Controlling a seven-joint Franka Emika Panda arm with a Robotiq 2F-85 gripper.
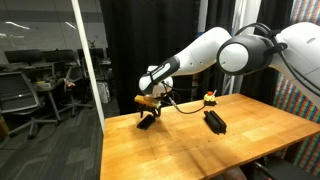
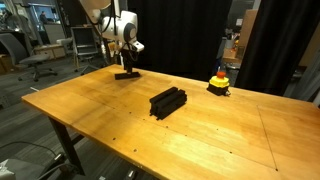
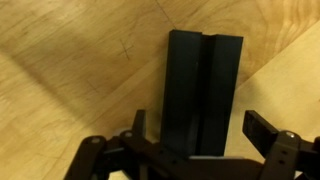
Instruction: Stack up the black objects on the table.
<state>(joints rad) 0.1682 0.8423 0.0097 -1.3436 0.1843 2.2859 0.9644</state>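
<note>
Robot arm (image 1: pixel 215 52) reaches across the table (image 2: pixel 200 140), its gripper (image 2: pixel 128 58) just above a lone black bar (image 2: pixel 126 73) near the table's edge.
A pile of black objects (image 2: pixel 168 100) lies mid-table, well apart from that bar, with a small red-and-yellow item (image 2: pixel 218 83) nearby. In the wrist view the jaws stand wide, straddling the bar.

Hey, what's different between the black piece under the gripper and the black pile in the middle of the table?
The black piece looks low and small; the black pile is taller and bulkier. The black piece lies near a corner of the table, while the black pile sits mid-table. The black piece is right under the gripper, between its fingers in the wrist view; the black pile stands free. Both are matte black.
</note>
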